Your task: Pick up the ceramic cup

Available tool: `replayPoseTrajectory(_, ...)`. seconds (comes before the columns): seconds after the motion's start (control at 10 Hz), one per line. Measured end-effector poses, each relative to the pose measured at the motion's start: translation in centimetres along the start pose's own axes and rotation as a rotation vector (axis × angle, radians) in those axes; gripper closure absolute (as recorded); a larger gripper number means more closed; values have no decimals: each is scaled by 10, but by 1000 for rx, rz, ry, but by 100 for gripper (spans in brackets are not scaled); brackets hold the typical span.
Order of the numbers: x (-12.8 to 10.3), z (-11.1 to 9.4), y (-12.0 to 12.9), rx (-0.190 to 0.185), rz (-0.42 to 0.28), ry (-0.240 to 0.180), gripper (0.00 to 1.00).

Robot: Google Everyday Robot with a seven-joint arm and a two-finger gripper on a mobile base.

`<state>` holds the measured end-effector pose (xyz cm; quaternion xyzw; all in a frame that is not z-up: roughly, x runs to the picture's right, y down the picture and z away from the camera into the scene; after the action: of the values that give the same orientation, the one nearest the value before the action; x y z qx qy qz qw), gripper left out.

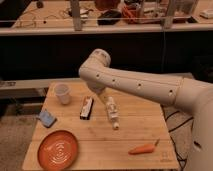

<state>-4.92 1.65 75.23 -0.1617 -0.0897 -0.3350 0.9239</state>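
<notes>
The ceramic cup [62,93] is small, white and handleless. It stands upright near the back left corner of the wooden table [140,127]. My white arm reaches in from the right and bends at a joint above the table's middle. My gripper [101,96] hangs just below that bend, mostly hidden by the arm. It is above the table, to the right of the cup and apart from it, with nothing seen in it.
A black bar [87,107] lies right of the cup. A white bottle-shaped tube [112,113] lies in the middle. A blue object [46,118] sits at the left edge, an orange plate [58,149] front left, a carrot [143,148] front right. A cluttered bench stands behind.
</notes>
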Motion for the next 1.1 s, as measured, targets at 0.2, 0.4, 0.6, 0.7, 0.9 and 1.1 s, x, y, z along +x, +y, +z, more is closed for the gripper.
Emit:
replayPoseTrajectory(0.2,-11,6,-13,12,-31,-7,20)
replayPoseTrajectory(0.4,-16,12,-21,23,-64,-10,20)
replayPoseTrajectory(0.6,-19,16,-26,36,-87,-15,20)
replayPoseTrajectory(0.7,-19,18,-28,42,-97,-14,20)
replayPoseTrajectory(0.9,-30,21,-38,55,-125,-20,20)
replayPoseTrajectory(1.1,-29,23,-40,66,-151,-24,20)
